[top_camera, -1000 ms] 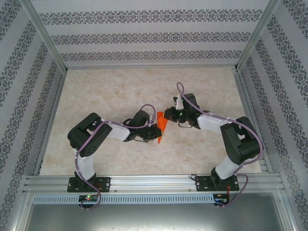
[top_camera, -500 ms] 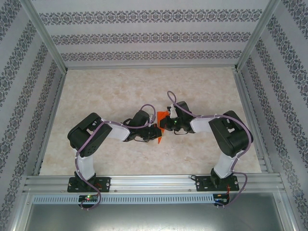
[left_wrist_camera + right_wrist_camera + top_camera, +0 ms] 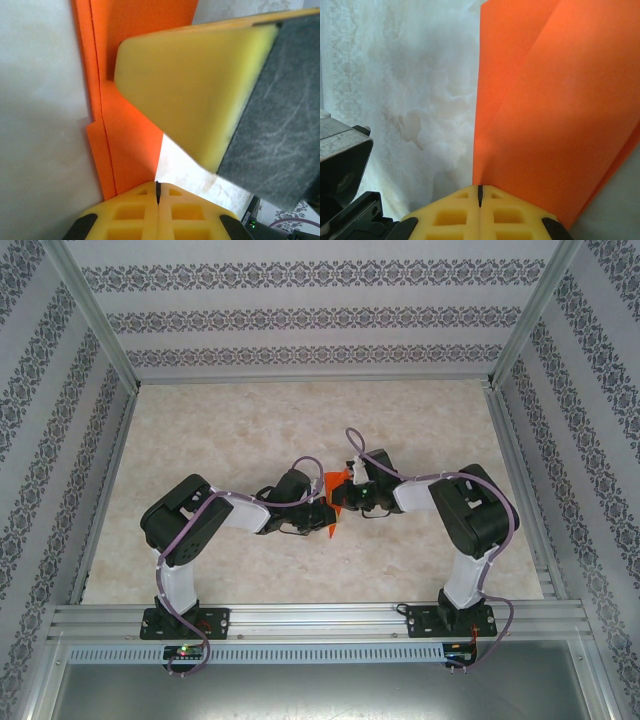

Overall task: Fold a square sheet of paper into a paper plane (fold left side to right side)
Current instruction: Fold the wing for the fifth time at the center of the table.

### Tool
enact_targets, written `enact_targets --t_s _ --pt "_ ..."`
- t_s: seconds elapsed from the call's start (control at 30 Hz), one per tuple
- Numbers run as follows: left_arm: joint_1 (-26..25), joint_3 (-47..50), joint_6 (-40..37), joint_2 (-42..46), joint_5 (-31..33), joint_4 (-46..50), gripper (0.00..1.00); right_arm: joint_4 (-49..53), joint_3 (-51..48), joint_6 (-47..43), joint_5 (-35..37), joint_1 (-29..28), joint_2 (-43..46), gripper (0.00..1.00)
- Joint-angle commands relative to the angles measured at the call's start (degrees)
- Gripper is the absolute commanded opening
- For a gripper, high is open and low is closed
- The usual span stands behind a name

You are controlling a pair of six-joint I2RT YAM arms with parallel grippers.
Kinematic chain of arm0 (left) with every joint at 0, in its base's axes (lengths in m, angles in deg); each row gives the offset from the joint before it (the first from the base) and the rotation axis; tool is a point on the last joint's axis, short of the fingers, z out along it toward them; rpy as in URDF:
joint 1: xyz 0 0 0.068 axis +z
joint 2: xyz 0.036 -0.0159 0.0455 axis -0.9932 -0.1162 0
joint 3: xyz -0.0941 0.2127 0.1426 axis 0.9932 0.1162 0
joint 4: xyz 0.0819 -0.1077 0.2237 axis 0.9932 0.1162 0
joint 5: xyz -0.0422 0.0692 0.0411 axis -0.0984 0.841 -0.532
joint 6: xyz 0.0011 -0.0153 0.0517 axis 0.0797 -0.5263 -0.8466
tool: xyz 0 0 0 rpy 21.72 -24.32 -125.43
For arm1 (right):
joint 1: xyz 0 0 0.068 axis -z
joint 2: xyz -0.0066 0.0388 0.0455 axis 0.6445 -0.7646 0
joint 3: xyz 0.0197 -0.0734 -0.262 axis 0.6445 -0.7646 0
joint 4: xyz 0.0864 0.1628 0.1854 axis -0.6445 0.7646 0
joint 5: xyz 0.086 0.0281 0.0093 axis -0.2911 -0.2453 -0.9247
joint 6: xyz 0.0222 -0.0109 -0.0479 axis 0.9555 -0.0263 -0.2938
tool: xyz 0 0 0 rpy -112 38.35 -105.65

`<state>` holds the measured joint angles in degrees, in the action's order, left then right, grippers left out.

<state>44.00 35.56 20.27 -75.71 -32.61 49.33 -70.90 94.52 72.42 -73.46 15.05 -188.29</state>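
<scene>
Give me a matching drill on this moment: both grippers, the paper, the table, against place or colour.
1 left gripper
2 right gripper
3 folded paper
4 table

a pale marbled
b bright orange
c shut, right of the paper from above
d shut, left of the paper from above

Pairs: 1-d, 2-c, 3-b, 4-a

I see the sheet of paper (image 3: 338, 483) (image 3: 125, 150) (image 3: 560, 100), bright orange, folded narrow with layered creases, lying flat near the middle of the table (image 3: 250, 430).
</scene>
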Motion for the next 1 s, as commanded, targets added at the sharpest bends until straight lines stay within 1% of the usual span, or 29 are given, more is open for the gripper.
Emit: enact_targets --t_s 0.0,0.27,0.53,0.97 --pt "-1.2 1.0 -0.1 -2.5 0.7 4.8 0.00 0.2 2.3 -3.5 4.1 2.6 -1.7 0.00" --pt "-1.2 0.7 -0.2 -2.5 0.6 5.1 0.00 3.7 6.6 -6.1 4.1 4.9 -3.5 0.00" --pt "-1.2 0.9 -0.3 -2.3 0.6 5.1 0.00 5.8 11.3 -7.0 3.3 7.1 -7.3 0.00" --pt "-1.2 1.4 -0.1 -2.1 0.7 4.6 0.00 9.0 16.8 -8.1 2.6 10.8 -10.7 0.00"
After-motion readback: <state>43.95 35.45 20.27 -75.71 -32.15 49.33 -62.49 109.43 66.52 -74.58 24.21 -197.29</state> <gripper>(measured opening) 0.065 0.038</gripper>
